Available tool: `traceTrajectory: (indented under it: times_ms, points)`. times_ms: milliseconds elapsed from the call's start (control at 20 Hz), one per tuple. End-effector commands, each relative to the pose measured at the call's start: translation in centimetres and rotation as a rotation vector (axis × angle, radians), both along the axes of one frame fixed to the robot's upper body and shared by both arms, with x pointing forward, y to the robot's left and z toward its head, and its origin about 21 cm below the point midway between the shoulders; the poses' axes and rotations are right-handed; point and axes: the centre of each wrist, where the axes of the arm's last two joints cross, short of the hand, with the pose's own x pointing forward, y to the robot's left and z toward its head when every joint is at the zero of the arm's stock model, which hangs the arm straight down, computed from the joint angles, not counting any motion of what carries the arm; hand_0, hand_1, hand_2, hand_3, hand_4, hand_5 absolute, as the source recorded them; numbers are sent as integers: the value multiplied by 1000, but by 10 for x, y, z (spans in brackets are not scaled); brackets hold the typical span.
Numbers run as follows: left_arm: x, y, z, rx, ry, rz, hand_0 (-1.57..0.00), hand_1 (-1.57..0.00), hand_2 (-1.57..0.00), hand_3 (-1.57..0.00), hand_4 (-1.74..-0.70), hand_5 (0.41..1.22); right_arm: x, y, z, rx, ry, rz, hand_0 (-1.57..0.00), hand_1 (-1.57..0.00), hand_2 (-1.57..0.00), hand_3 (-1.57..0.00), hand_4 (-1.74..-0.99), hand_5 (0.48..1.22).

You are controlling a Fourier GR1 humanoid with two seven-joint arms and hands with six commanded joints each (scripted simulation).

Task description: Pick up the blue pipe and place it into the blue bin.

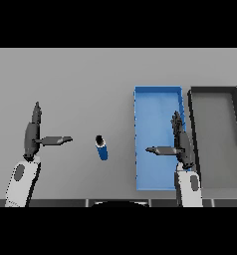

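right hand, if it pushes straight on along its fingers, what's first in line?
Right hand points away from the robot, over the blue bin's right wall. First contact would likely be that wall or the grey bin beside it; height is unclear.

Dark grey bin (216,94) on table (70,79)

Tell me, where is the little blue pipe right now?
In the head view, the short blue cylindrical pipe lies on the grey table near the middle, between the open left hand and the rectangular blue bin, not inside it.
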Motion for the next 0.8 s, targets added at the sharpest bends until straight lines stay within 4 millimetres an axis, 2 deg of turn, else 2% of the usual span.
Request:
traceTrajectory:
  times_ms: [0, 250, 300, 350, 400, 500, 750]
  points:
    - [0, 0, 0, 0, -5, 0, 1, 1, 1, 1, -966, 593, 0, 0, 0, 0, 0, -1, 1, 1, 1, 1, -1205, 629]
    - [0, 0, -2, -1, -7, 0, 1, 1, 1, 1, -966, 593, -2, 0, -2, -2, 6, -2, 1, 1, 1, 1, -1205, 629]
    - [-11, 15, -7, 72, -8, -121, 1, 1, 1, 1, -966, 593, -10, -13, 3, -145, -90, 25, 1, 1, 1, 1, -1205, 629]
    - [-18, 31, -6, 119, -9, -187, 1, 1, 1, 1, -963, 592, -17, -17, 5, -227, -134, 58, 1, 1, 1, 1, -1201, 628]
    - [-19, 36, -5, 146, -10, -231, 1, 1, 1, 1, -960, 590, -23, -20, 9, -272, -150, 76, 1, 1, 1, 1, -1197, 627]
    - [-18, 38, -6, 164, 6, -277, 1, 1, 1, 1, -959, 592, -30, -15, 10, -302, -141, 99, 1, 1, 1, 1, -1193, 622]
    - [-27, 40, 2, 144, 5, -419, 1, 1, 1, 1, -976, 584, -27, -18, 16, -319, -117, 97, 1, 1, 1, 1, -1192, 621]
